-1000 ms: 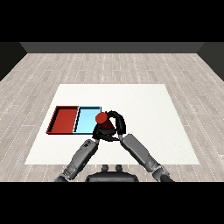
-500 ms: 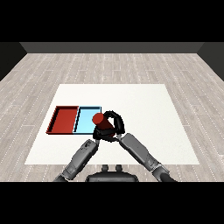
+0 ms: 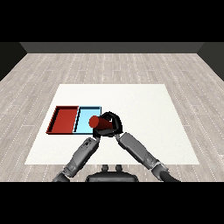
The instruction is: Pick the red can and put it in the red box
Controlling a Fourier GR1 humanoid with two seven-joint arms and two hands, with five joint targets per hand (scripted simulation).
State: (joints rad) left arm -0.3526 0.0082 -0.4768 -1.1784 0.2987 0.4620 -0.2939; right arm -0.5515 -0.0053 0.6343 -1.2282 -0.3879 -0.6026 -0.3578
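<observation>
White table [image 3: 144, 109], two trays, one red can [image 3: 99, 123] tipped, seemingly over the blue tray's edge, in the curled right hand [image 3: 113, 124]

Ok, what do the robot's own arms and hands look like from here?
Two grey, tube-shaped forearms come in from the lower corners. The right hand is black, with fingers and a thumb. The left hand is black too and mostly hidden. No cables show, but dark markings show on the left forearm.

Lighting: even and diffuse, no single source evident. White surface [image 3: 144, 109] bright, without glare. Wooden floor [image 3: 109, 65] evenly lit in pale tones. Back wall [image 3: 112, 47] dark grey, dim. Shadows: none distinct beneath the arms or trays. No motion blur; straight edges show no bending at the margins.
</observation>
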